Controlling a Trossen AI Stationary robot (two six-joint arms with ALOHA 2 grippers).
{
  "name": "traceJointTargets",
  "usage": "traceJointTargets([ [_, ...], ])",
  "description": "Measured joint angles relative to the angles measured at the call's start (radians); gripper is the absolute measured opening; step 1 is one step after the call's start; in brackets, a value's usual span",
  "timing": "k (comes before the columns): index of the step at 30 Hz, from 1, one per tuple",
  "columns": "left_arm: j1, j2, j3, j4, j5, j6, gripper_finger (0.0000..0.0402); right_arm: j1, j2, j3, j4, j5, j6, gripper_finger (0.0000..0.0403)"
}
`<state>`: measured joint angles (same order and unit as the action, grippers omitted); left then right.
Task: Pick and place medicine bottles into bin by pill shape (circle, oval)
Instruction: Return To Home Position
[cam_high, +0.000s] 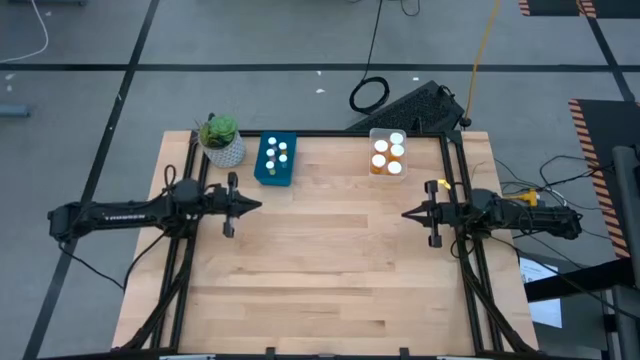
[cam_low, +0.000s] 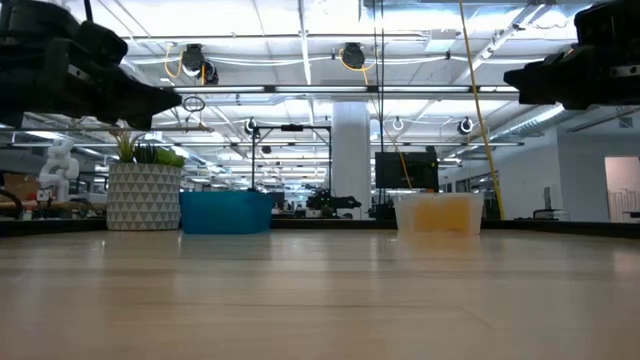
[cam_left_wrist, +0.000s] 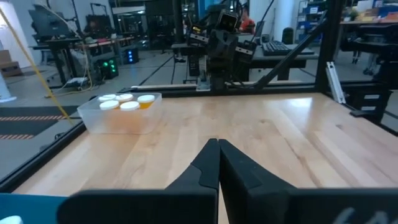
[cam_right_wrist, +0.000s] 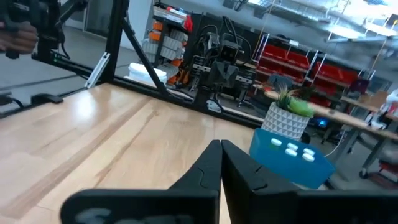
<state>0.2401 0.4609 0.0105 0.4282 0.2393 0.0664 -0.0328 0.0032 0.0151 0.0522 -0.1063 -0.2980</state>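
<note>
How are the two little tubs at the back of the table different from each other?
The blue plastic bin is opaque and stands beside the potted plant; the clear plastic bin is see-through and stands toward the right arm's side. The blue one holds smaller pale white-capped bottles; the clear one holds larger orange-bodied white-capped bottles. Both sit at the far edge of the wooden table, with no claw near either.

The counter (cam_high: 330, 270) is pale wood in joined strips, smooth with a soft sheen, edged by a matt black metal frame (cam_high: 455, 170). One bin (cam_high: 275, 159) looks like opaque blue plastic, the other bin (cam_high: 388, 152) clear, slightly cloudy plastic. The medicine bottles (cam_high: 388, 156) have smooth white caps, some on translucent orange bodies.
</note>
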Motion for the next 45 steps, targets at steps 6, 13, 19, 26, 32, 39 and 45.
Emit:
traceJointTargets([
  [6, 0.063, -0.087, 0.000, -0.094, 0.108, -0.002, 0.0001, 0.001, 0.002, 0.000, -0.003, 0.000, 0.100, 0.0000],
  [13, 0.117, -0.167, 0.000, -0.197, 0.094, -0.054, 0.0001, 0.001, 0.002, 0.000, -0.003, 0.001, 0.102, 0.0000],
  [19, 0.056, -0.213, 0.000, -0.251, -0.019, -0.075, 0.0001, 0.001, 0.002, 0.000, -0.003, 0.001, 0.102, 0.0000],
  [26, -0.057, -0.278, 0.000, -0.302, -0.188, -0.052, 0.0000, 0.001, 0.002, 0.000, -0.003, 0.001, 0.102, 0.0000],
  [32, -0.160, -0.334, 0.000, -0.370, -0.279, -0.077, 0.0000, 0.001, 0.002, 0.000, -0.003, 0.001, 0.102, 0.0000],
  [39, -0.326, -0.370, 0.001, -0.386, -0.432, -0.063, 0.0000, 0.001, 0.002, 0.000, -0.003, 0.001, 0.103, 0.0000],
  [45, -0.386, -0.371, 0.002, -0.384, -0.465, 0.005, 0.0000, 0.001, 0.002, -0.001, -0.004, 0.001, 0.103, 0.0000],
])
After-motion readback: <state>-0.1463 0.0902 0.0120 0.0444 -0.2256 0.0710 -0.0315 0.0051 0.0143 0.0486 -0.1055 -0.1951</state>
